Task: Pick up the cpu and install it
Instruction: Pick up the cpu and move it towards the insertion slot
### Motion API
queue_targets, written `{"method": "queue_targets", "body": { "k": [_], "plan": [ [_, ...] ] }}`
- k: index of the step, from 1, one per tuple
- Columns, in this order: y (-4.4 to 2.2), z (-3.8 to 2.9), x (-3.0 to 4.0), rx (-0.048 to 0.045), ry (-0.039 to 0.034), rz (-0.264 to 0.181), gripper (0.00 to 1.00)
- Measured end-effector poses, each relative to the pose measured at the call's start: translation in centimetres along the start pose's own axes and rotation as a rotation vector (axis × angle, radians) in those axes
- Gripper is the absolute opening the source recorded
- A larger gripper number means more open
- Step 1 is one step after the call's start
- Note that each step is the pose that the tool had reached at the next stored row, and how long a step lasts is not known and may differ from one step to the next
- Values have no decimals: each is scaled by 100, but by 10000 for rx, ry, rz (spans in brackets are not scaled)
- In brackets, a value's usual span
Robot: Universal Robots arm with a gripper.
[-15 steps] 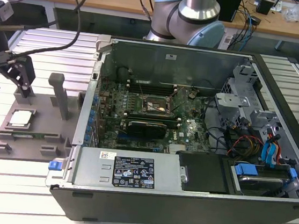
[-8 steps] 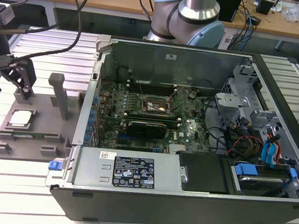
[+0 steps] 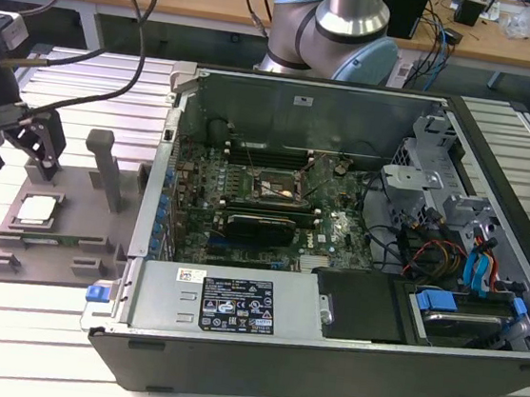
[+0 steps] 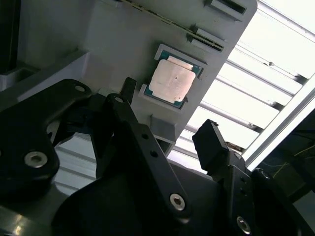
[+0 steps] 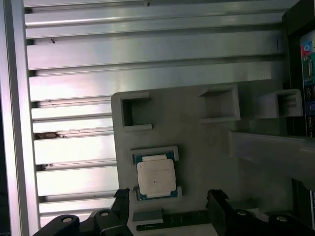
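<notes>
A slatted aluminium tabletop (image 5: 147, 49) carries a grey tray (image 5: 206, 147). The cpu (image 5: 155, 178) lies flat in the tray's recess, below the gap of the jaws, which stand wide open and empty. It looks light, stiff, slick-topped and delicate; its opposite edges seem the best hold.

- The cpu (image 5: 156, 177): pale silver-grey metal top, smooth, satin sheen; green board rim.
- The tray (image 5: 197, 142): grey plastic, matt, even finish.
- The gripper (image 5: 170, 196): black fingers, dull to semi-gloss; bright metal screw heads (image 4: 177, 200).
- The table (image 5: 147, 54): slatted metal, brushed look, strongly reflective.
- The computer case (image 3: 352, 103): bare grey sheet metal on the inner wall; dark matt outer frame.
- The arm (image 3: 359, 3): polished silver metal tube; light blue glossy joint covers.
- The desk (image 3: 201, 2): wood-look top, smooth.
</notes>
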State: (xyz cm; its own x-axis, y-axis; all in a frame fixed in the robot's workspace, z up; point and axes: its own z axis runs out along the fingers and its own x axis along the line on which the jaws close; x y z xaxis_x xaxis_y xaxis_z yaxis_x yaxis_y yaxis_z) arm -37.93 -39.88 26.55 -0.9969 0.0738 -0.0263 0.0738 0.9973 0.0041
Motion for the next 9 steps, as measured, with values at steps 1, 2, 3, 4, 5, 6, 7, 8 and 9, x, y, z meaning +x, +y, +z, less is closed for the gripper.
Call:
{"method": "queue_targets", "body": {
  "k": [1, 2, 3, 4, 5, 6, 7, 8, 9],
  "plan": [
    [0, 9, 0, 0, 0, 0, 74],
    [0, 14, 0, 1, -1, 0, 74],
    [0, 17, 0, 2, -1, 0, 74],
    [0, 24, 1, 2, 0, 0, 74],
    [0, 27, 1, 2, 0, 0, 74],
    [0, 30, 1, 2, -1, 0, 74],
    [0, 37, 1, 5, -1, 0, 74],
    [0, 44, 1, 9, -1, 0, 74],
    [0, 52, 1, 10, -2, 0, 74]
  ]
}}
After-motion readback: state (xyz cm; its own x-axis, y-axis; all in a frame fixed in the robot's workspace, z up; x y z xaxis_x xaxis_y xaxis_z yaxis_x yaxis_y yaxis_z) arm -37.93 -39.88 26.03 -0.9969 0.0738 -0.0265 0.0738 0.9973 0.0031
